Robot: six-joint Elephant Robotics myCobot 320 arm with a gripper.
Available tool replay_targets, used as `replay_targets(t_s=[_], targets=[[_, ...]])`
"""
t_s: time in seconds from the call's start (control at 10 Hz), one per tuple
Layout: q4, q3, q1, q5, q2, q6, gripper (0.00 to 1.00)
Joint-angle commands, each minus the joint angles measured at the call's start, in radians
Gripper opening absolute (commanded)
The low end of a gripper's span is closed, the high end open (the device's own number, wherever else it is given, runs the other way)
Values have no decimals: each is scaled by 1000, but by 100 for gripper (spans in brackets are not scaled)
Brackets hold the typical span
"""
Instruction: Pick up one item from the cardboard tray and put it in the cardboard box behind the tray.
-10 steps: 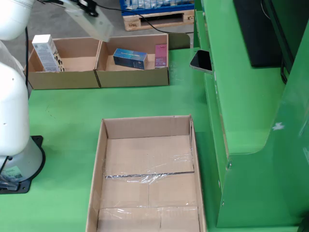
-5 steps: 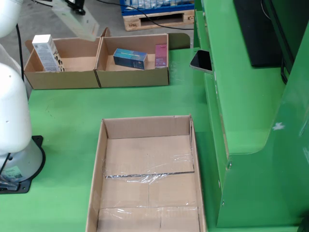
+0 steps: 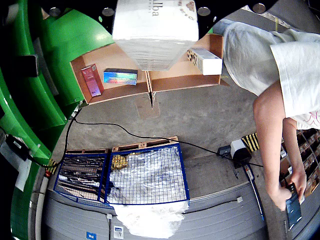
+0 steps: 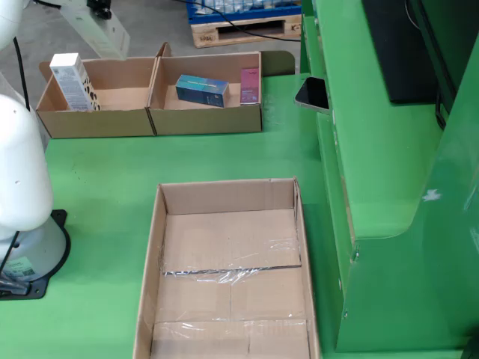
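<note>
Evidently the gripper, its jaws hidden, carried a white carton (image 3: pixel 155 30) at the fixed view's upper left, above the left box (image 4: pixel 97 101). We feared a skewed release clipping the divider (image 4: pixel 155 82) or the standing carton (image 4: pixel 72 81).

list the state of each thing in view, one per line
white carton: held up by the claw, above the boxes
cardboard tray: empty
right cardboard box: holds a blue box and a pink box
left cardboard box: holds one upright white carton
phone: lying on the green ledge
</note>
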Motion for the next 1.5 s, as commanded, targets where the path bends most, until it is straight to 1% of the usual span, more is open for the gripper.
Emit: replay_targets(t_s=[0.0, 0.1, 0.3, 0.6, 1.4], targets=[[8, 21, 49, -2, 47, 4, 0], [-27, 21, 111, 3, 72, -11, 0], [-51, 21, 128, 4, 81, -20, 0], [-79, 21, 114, 80, 81, -109, 0], [-79, 21, 114, 80, 81, -109, 0]])
